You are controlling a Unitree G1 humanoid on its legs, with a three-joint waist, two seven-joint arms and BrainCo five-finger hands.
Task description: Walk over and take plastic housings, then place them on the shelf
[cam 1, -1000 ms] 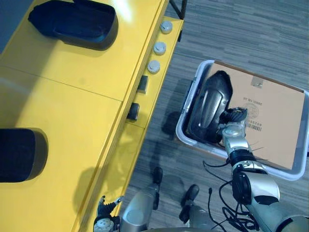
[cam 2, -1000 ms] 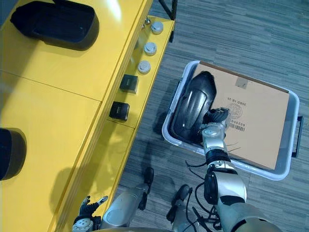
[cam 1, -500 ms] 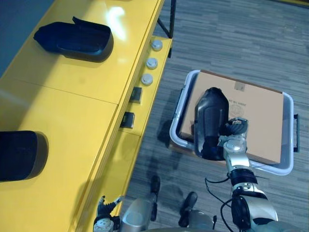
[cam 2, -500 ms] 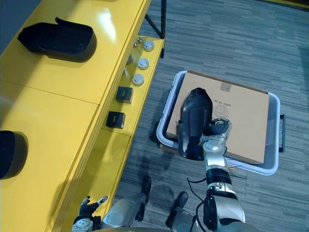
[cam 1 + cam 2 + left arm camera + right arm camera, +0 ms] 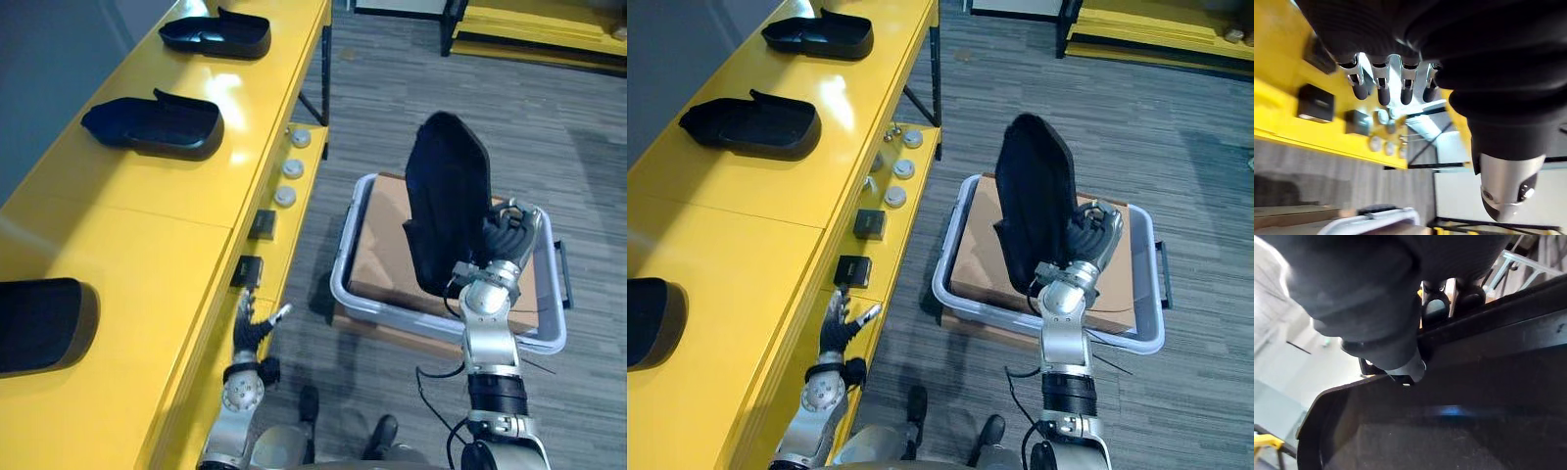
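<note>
While the right robot hand [image 5: 505,240] grips it, a black plastic housing [image 5: 446,211], upright, seemingly hollow.

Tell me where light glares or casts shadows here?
Left eye view: a white glare patch on the yellow shelf; right eye view: the grey tub shadows the floor beside it; right wrist view: a blue sheen inside the held black cover.

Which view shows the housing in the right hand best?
Left eye view: the whole black housing upright over the bin, right hand gripping its edge. Right eye view shows the same; right wrist view, its rim up close.
</note>
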